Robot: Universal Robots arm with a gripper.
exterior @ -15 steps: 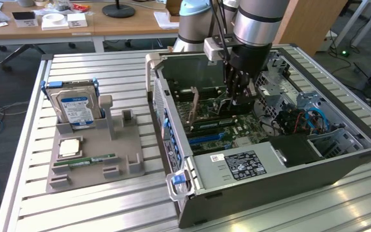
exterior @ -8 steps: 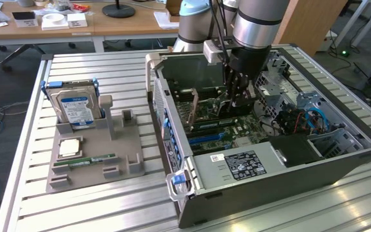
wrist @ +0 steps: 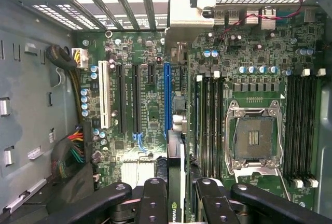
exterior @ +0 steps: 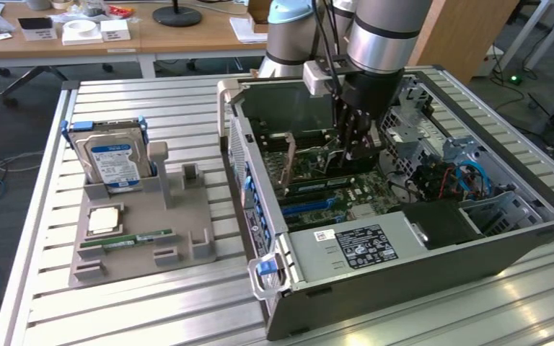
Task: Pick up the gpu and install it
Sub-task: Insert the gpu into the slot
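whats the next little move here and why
Probably ease the gpu straight down toward the long blue slot. The hand grips the card edge-on above the motherboard. Its silvery bracket sits by the rear openings and the card appears lined up beside that slot, not visibly seated.

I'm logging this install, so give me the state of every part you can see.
gpu: held on edge over the blue slot, not seated.
end effector: shut on the gpu.
computer case: side open.
CPU socket: empty.
hard drive: upright in the tray.
RAM stick: standing on its long edge in the tray.
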